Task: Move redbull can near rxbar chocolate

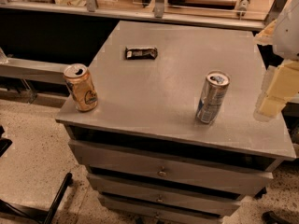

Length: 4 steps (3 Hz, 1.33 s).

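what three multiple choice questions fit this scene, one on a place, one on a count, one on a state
1. Where does the rxbar chocolate lie on the cabinet top?
A. toward the far edge, behind both cans
B. at the front edge, between the cans
C. under the gripper

2. How many cans stand on the top?
A. one
B. two
C. three

3. What state is the redbull can in?
A. lying on its side
B. upright, apart from the gripper
C. lifted off the top

Answers:
1 A: the bar lies well back, beyond both cans.
2 B: only the gold can at front left and the redbull can at front right stand there.
3 B: it stands on its base, and the gripper hangs to its right over the top's right edge, with a gap between them.
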Available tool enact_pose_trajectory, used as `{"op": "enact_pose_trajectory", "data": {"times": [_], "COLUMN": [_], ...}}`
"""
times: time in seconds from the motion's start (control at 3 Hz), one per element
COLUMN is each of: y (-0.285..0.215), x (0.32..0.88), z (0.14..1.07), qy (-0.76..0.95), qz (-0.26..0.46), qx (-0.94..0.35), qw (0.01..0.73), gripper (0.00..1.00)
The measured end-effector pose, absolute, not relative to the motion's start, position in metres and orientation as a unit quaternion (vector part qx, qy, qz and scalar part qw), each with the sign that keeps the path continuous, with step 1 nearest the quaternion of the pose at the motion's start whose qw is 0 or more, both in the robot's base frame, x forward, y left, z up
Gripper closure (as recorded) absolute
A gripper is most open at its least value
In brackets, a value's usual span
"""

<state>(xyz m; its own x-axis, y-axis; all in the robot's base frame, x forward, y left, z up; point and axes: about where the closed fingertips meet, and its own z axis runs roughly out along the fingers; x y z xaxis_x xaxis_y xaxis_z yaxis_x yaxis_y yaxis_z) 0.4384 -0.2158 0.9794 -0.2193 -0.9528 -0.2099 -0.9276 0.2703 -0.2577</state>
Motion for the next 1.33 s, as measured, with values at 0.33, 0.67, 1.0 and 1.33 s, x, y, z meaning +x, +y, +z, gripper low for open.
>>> {"op": "enact_pose_trajectory", "data": {"times": [0.33, 0.67, 1.0, 1.33], "y": [-0.216, -0.214, -0.229, -0.246], "x": [0.438, 0.439, 0.451, 0.478], "z": [0.979, 0.98, 0.957, 0.933], "qy": [0.78, 0.781, 0.781, 0.766], "qz": [-0.038, -0.015, 0.036, 0.093], "qx": [-0.603, -0.598, -0.582, -0.543], "qw": [0.164, 0.179, 0.225, 0.332], "gripper": [0.0, 0.0, 0.0, 0.0]}}
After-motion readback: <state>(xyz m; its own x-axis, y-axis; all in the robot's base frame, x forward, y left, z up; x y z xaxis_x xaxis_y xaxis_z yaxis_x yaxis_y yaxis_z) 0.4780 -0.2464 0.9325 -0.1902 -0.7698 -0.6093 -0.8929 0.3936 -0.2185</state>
